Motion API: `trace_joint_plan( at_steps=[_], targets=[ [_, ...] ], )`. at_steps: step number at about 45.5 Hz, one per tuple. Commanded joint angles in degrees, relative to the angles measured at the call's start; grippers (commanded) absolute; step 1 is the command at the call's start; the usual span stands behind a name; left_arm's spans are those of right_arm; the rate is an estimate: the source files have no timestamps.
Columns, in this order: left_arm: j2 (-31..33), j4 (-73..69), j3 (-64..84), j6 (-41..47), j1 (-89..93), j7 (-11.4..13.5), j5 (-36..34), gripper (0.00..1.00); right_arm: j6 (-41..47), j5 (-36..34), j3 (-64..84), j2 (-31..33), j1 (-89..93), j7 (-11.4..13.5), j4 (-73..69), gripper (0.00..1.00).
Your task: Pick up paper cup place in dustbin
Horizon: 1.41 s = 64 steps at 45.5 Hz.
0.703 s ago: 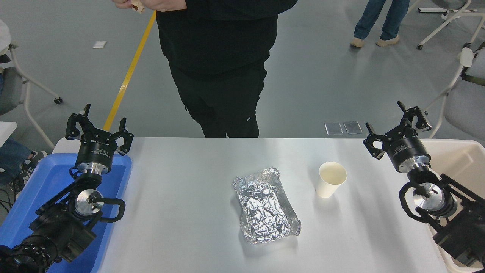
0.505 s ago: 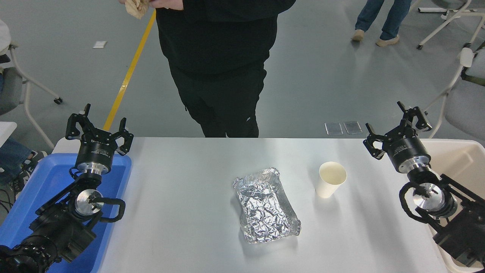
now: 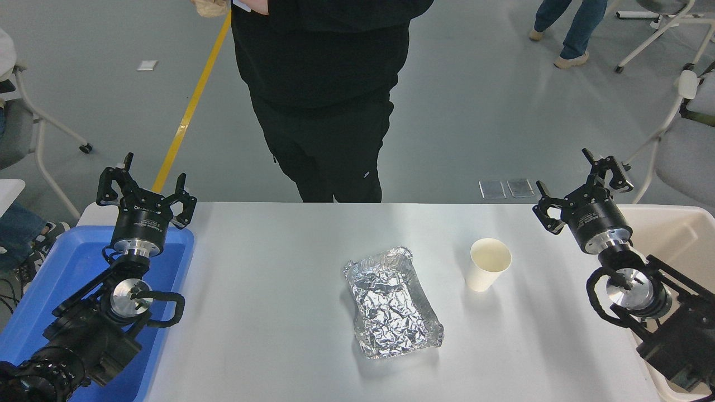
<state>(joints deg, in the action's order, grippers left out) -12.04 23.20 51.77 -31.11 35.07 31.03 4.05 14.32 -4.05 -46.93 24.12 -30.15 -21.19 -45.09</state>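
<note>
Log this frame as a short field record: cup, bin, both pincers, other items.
cup: upright on table, untouched
bin: at table's right edge, behind right arm
right pincer: open, empty, apart from cup, to its right
left pincer: open, parked over blue tray
foil tray: left of cup, not touching it
blue tray: at table's left edge
person: standing at far side

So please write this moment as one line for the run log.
stage: before grasp | right hand: open, apart from small white paper cup | cup: upright on table | left hand: open, parked | large cream plastic bin: right edge
</note>
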Motion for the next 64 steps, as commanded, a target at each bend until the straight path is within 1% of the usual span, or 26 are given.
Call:
trace_joint_plan(
  at_steps=[1,21,36,41,46,52,59,62,64],
  targets=[
    [0.0,0.0,0.0,0.0,0.0,0.0,0.0,0.99,0.0,0.0,0.3,0.0,-1.1,0.0,0.2,1.0],
    [0.0,0.0,0.0,0.0,0.0,0.0,0.0,0.99,0.0,0.1,0.3,0.0,-1.2,0.0,0.5,1.0],
    [0.0,0.0,0.0,0.0,0.0,0.0,0.0,0.99,0.2,0.2,0.3,2.0,-2.5,0.0,0.4,1.0],
    [0.0,0.0,0.1,0.0,0.0,0.0,0.0,0.99,-0.1,1.1,0.9,2.5,-4.4,0.3,0.8,1.0],
    [0.0,0.0,0.0,-0.1,0.0,0.0,0.0,0.99,-0.4,1.1,8.2,5.1,-8.9,0.3,3.9,1.0],
    [0.0,0.0,0.1,-0.1,0.1,0.0,0.0,0.99,-2.1,0.1,22.8,7.0,-16.3,0.3,6.9,1.0],
    [0.0,0.0,0.0,0.0,0.0,0.0,0.0,0.99,-3.7,-0.1,38.5,9.2,-23.1,0.5,7.2,1.0],
    [0.0,0.0,0.0,-0.1,0.0,0.0,0.0,0.99,-4.4,-0.3,44.5,9.4,-25.9,1.2,7.2,1.0],
    [0.0,0.0,0.0,0.0,0.1,0.0,0.0,0.99,-4.5,-0.8,48.6,9.5,-27.7,2.3,7.2,1.0]
  ],
)
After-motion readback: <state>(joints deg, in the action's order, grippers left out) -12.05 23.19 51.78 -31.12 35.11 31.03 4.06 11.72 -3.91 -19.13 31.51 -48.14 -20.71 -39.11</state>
